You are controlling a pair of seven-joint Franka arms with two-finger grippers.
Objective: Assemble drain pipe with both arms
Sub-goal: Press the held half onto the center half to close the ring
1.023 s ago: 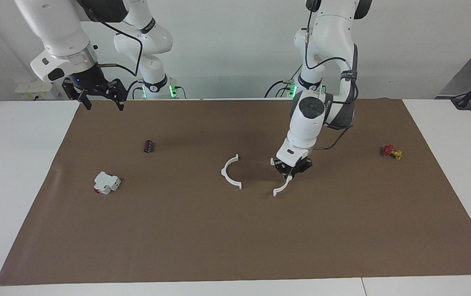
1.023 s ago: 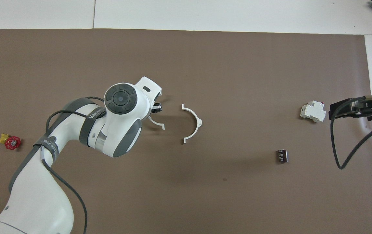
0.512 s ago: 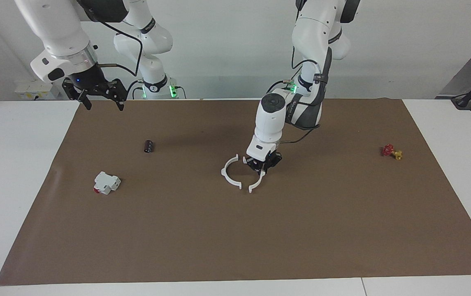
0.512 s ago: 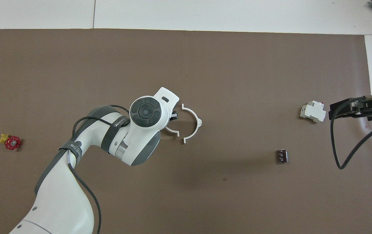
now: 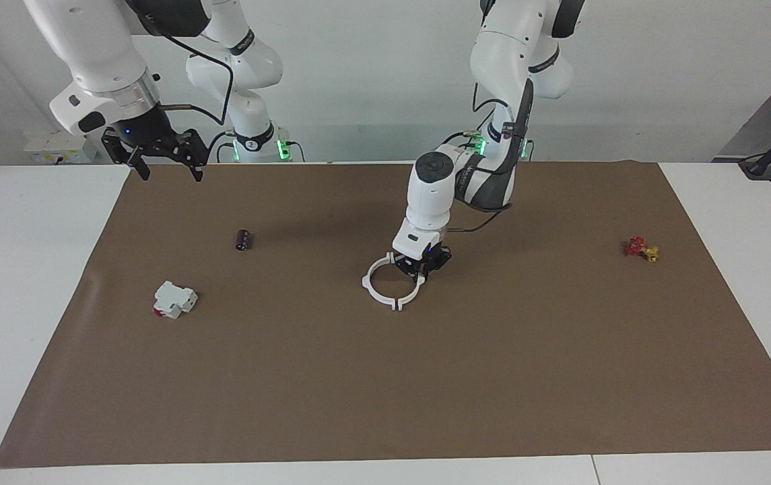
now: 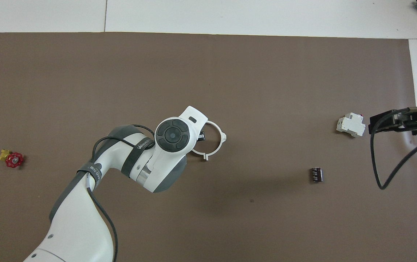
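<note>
Near the middle of the facing view the left pincer [image 5: 420, 268] is down on the brown mat [image 5: 385, 377], its tips pressed together on the white half-ring arc [image 5: 415, 291] it holds, on the side toward the left arm's end of the surface. That arc sits against the other half-ring arc [image 5: 373, 286], and the two make one white ring, the drain pipe [image 6: 213, 140], flat at the centre of the overhead view. The tabs at the seam look closed up, though from here I cannot tell whether they have locked.

The right pincer [image 5: 159, 158] hangs in the upper left of the facing view, above the mat's edge by the robots, its fingers spread apart and holding nothing; that arm waits.

A small black cylinder [image 5: 244, 239] lies left of centre in the facing view, and lower left of it a white-and-red block [image 5: 174, 300]. At the right of that view, well apart from the ring, sits a little red and yellow valve [image 5: 641, 248]. The white surface [image 5: 15, 283] shows around the mat.
</note>
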